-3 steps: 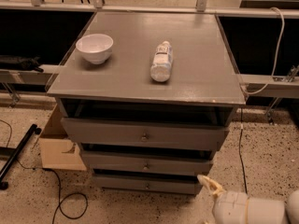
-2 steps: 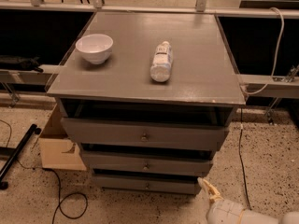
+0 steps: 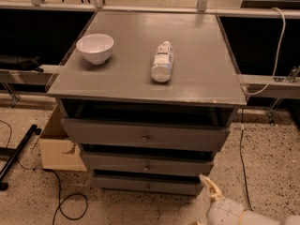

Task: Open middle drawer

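Observation:
The grey cabinet has three drawer fronts stacked one above another. The middle drawer (image 3: 147, 164) is the mid-sized front, with a small round metal knob (image 3: 146, 167) at its centre and a dark gap above it. It sits between the widest top drawer (image 3: 145, 135) and the narrowest bottom drawer (image 3: 147, 185). My gripper (image 3: 209, 185) is white with a pale yellowish tip. It is low at the bottom right, beside the right end of the bottom drawer front, below and right of the middle drawer's knob, touching nothing that I can see.
On the cabinet top (image 3: 197, 78) stand a white bowl (image 3: 95, 47) at the left and a clear bottle (image 3: 162, 61) lying on its side. A cardboard box (image 3: 58, 149) sits on the floor left of the cabinet. Cables (image 3: 61, 200) run over the speckled floor.
My arm has dipped slightly at the bottom right; the gripper's tip stays at about the same spot. The drawers, bowl and bottle have not moved.

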### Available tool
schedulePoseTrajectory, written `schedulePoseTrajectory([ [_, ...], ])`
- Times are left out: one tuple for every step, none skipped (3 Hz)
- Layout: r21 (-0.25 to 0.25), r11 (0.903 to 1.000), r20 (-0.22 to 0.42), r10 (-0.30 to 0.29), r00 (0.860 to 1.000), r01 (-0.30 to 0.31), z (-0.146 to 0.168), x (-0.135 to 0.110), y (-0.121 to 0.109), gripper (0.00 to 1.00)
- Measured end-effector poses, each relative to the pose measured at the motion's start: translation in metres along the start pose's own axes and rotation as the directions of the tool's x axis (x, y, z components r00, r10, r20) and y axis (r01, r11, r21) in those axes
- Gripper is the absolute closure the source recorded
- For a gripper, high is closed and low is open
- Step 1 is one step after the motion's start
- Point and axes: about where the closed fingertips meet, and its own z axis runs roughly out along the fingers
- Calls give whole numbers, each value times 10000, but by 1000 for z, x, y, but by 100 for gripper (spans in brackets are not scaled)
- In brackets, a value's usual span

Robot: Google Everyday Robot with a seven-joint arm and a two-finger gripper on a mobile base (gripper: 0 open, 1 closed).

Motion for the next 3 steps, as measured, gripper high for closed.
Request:
schedulePoseTrajectory([
  [481,9974,733,-571,9957,536,4,0,-5,0],
  [968,9909,1398,-1066,9844,936,7,-4,-10,0],
  [1001,9904,1338,-1088,9850,958,8,-4,-9,0],
])
